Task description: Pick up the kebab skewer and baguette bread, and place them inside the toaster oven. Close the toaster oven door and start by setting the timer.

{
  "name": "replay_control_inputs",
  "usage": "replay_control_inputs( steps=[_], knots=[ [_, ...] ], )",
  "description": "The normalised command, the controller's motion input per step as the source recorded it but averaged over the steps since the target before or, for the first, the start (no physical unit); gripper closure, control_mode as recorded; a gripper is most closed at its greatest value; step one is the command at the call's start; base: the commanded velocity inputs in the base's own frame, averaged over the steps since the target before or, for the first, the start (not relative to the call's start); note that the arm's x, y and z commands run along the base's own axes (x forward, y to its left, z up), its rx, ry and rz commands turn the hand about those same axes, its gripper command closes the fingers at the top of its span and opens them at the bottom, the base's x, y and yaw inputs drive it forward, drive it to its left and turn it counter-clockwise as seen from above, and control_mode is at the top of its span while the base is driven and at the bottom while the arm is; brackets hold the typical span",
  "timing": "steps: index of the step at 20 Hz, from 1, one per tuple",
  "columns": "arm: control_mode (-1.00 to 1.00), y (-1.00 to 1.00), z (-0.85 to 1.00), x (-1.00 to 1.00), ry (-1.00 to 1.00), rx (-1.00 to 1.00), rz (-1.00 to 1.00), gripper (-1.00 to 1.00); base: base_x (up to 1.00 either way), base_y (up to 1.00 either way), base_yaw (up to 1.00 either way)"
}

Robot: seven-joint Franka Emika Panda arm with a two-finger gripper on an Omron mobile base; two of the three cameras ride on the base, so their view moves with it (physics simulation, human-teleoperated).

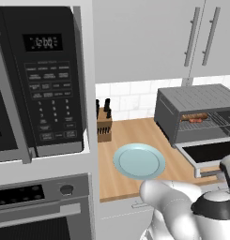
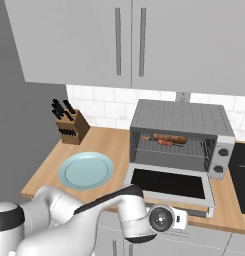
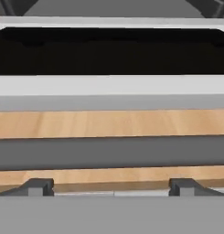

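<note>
Beside toaster oven [image 2: 181, 120], plate [image 2: 86, 170], knife block [image 2: 71, 127] (perhaps knives).

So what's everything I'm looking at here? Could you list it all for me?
toaster oven: one, dark grey, on the wooden counter against the tiled wall
toaster oven door: one, silver frame with dark glass, folded down open over the counter
baguette bread: one, golden brown, on the wire rack inside
kebab skewer: one, red and brown chunks, on the rack just in front of the bread
plate: one, pale blue, nothing on it, on the counter left of the oven
knife block: one, wooden with black handles, back corner
microwave: one, black, above the built-in steel oven
cupboards: white, overhead
end effector: one, dark tips, open, low before the door's front edge
</note>
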Motion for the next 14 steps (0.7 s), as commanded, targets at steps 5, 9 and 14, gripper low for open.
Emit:
replay_control_inputs(
  steps=[5, 9, 14],
  knots=[
    [-1.00, 0.00, -0.29, 0.00, 0.00, 0.00, 0.00, -1.00, 0.00, 0.00, 0.00],
    [-1.00, 0.00, -0.09, 0.18, 0.00, 0.00, 0.00, -1.00, 0.00, 0.00, 0.00],
    [-1.00, 0.00, -0.01, 0.20, 0.00, 0.00, 0.00, -1.00, 0.00, 0.00, 0.00]
  ],
)
